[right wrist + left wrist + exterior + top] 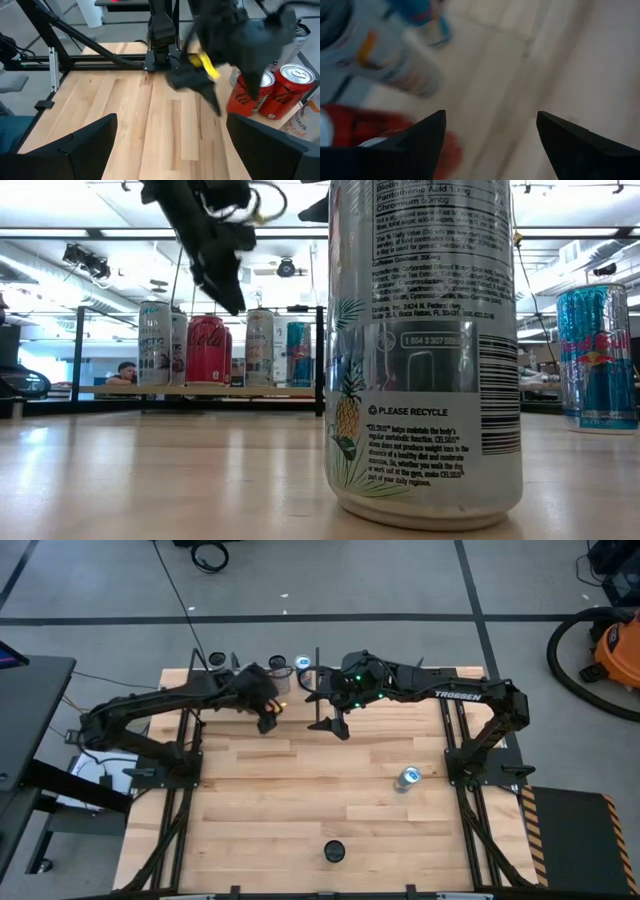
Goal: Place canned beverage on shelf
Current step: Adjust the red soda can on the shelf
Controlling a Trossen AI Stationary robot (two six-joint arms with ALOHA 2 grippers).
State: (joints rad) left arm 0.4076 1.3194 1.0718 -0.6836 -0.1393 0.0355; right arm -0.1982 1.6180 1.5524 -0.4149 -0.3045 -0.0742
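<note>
Right then, your left gripper [268, 723] hung near the upper middle of the high view, just at the front edge of the shelf [250, 685], its dark wedge-shaped fingers [420, 137] spread wide with nothing between them. In the left wrist view those fingers framed pale, smooth wood, with a white printed can [385, 55] and a blurred red can [350, 127] close by.

Your right gripper [333, 724] sat just beside it, a little right of centre in the high view, also splayed open and empty, its matte black fingers [75, 145] filling the lower corners of the right wrist view. Past them you had two glossy red cans [272, 92] with silver tops, standing upright and touching.

Across the low view, the shelf [200, 389] showed as a thin pale board between slim black uprights at mid-left, carrying a row of upright cylinders: a white can [155, 343], a red cola can [206, 348], a silver one [259, 347], a blue one [298, 352].

Still on the butcher-block table [300, 810] you had a tall silvery can [425, 350] with a pineapple print, huge in the centre of the low view, and a blue-and-silver can [409, 777] at the right.
</note>
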